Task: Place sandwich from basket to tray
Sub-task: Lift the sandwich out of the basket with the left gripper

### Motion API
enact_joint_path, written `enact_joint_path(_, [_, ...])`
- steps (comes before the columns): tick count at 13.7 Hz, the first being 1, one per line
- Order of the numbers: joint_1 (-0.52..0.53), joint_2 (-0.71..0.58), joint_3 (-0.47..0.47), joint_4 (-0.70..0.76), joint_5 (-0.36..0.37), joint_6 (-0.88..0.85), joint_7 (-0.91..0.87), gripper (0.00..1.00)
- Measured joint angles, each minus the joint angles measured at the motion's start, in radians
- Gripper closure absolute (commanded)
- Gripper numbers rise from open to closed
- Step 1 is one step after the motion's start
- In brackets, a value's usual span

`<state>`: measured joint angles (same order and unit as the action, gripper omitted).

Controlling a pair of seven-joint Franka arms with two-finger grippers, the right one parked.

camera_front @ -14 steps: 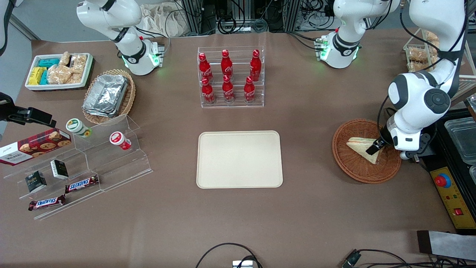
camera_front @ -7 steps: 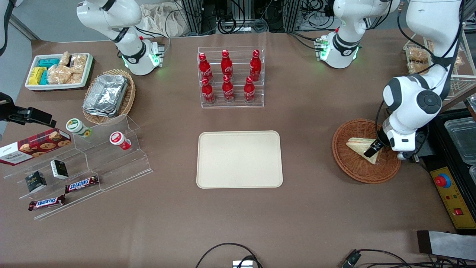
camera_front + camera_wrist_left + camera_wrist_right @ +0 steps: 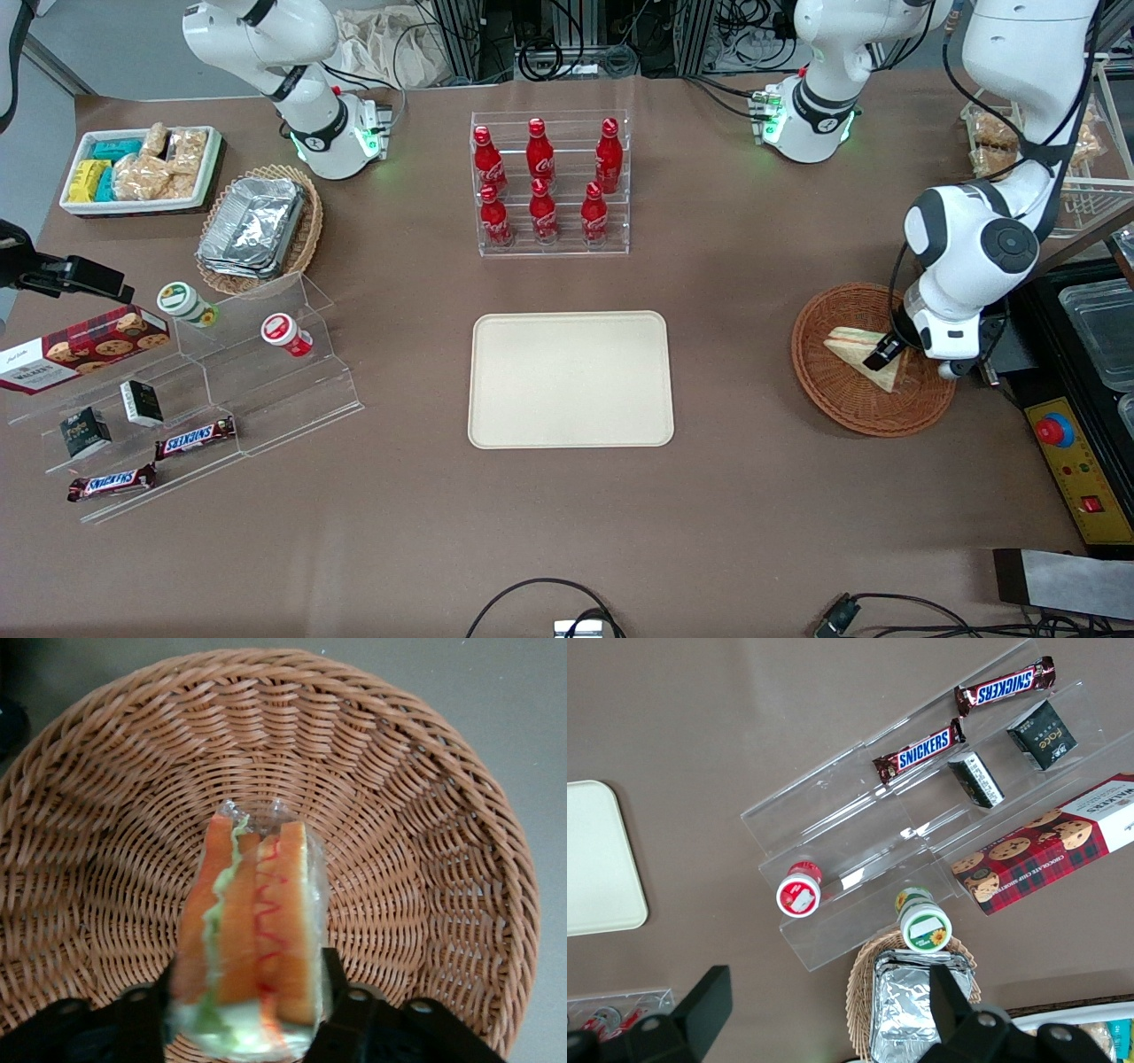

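The sandwich (image 3: 850,342), a white-bread wedge in clear wrap, is in the round reddish-brown wicker basket (image 3: 811,363) toward the working arm's end of the table. My left gripper (image 3: 881,354) is down in the basket, shut on the sandwich. In the left wrist view the sandwich (image 3: 252,930) stands on edge between the two black fingers (image 3: 347,1010), with its orange and green filling facing the camera and the basket weave (image 3: 425,859) around it. The cream-beige tray (image 3: 570,379) lies bare at the table's middle, and also shows in the right wrist view (image 3: 598,859).
A clear rack of red cola bottles (image 3: 549,182) stands farther from the front camera than the tray. A black control box with a red button (image 3: 1054,431) sits beside the basket. Clear stepped shelves with snacks (image 3: 204,390), a foil-tray basket (image 3: 257,226) and a white snack bin (image 3: 142,168) lie toward the parked arm's end.
The left arm and its gripper have shifted a little toward the tray. The sandwich has stayed in the basket, almost where it was.
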<state>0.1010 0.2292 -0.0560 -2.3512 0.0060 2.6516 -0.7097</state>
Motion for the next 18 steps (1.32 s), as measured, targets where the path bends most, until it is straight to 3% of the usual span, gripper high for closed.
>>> enact_joint_path(6, [0.000,-0.010,-0.001,0.003,0.000,-0.013,0.010,1.00])
enact_joint_path(9, [-0.001,-0.066,-0.004,0.027,0.002,-0.115,0.053,1.00])
enact_joint_path(13, [-0.008,-0.173,-0.032,0.087,0.005,-0.300,0.180,1.00])
enact_joint_path(18, [-0.013,-0.237,-0.110,0.090,0.005,-0.351,0.357,1.00])
